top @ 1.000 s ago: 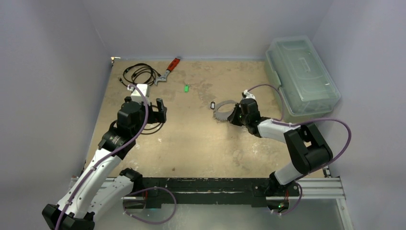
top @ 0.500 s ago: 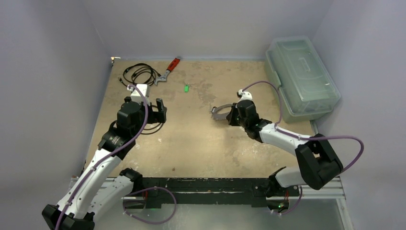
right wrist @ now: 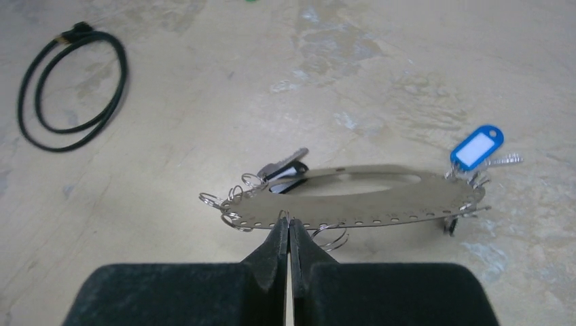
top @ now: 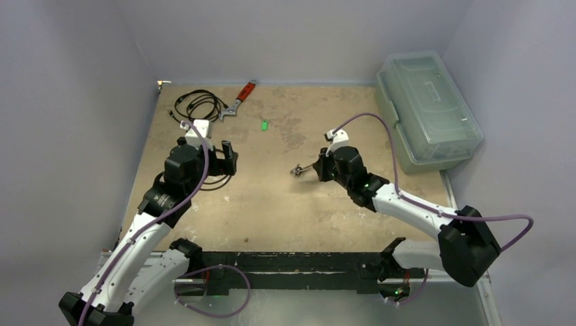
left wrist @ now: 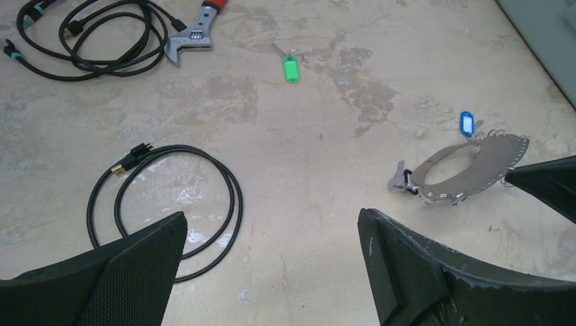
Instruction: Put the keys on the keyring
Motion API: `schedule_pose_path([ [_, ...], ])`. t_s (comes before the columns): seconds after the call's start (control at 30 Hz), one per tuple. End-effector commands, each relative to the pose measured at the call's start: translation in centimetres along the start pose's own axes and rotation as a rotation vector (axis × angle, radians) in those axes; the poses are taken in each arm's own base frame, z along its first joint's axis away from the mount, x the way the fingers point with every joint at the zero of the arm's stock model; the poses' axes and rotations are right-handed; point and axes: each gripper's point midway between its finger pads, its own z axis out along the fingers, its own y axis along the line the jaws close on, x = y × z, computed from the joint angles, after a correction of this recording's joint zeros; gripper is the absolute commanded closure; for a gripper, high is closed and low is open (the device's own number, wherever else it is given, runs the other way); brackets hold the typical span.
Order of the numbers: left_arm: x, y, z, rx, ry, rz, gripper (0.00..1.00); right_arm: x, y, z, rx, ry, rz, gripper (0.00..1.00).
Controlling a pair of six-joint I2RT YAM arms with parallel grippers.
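Left pincer (left wrist: 272,272): jaws wide apart, holding nothing, near a coiled black cable (left wrist: 170,204). The green key (left wrist: 291,68) lies loose farther out, well apart from the ring. The keyring (right wrist: 380,204) sits mid-scene, its near rim clamped between the closed tips of my right pincer (right wrist: 289,227).

Recommendation: hold the ring level and steady and send the free pincer for the green key.

Ring condition: a thin grey perforated loop with small split rings along its edge. The dark key (right wrist: 284,170) and blue key (right wrist: 477,148) sit at opposite ends, apparently attached.

Pale lilac walls (top: 299,34) on three sides; stained tan tabletop (top: 272,197); even diffuse light
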Motion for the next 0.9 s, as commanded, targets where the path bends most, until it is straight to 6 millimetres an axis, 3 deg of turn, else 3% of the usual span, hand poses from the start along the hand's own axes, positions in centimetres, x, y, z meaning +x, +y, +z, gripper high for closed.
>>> schedule_pose_path([
  [0.0,-1.5,-0.9,-0.4,0.057,-0.069,-0.023,0.05,-2.8,3.6,-1.3,-0.146,-0.114,-0.069,1.0],
  [0.27,-2.1,-3.2,-1.2,0.196,-0.119,-0.022,0.05,-3.6,7.5,-3.7,-0.335,-0.198,-0.108,1.0],
  [0.37,-1.8,-5.6,-1.7,0.341,-0.125,-0.015,0.06,-3.9,8.8,-5.0,-0.426,-0.241,-0.105,1.0],
  [0.53,-1.8,-8.8,-3.4,0.55,-0.148,-0.005,0.15,-4.2,10.6,-7.3,-0.569,-0.295,-0.115,1.0],
  [0.87,-2.6,-12.2,-6.7,0.8,-0.226,0.012,0.28,-4.8,13.4,-11.1,-0.784,-0.37,-0.166,1.0],
])
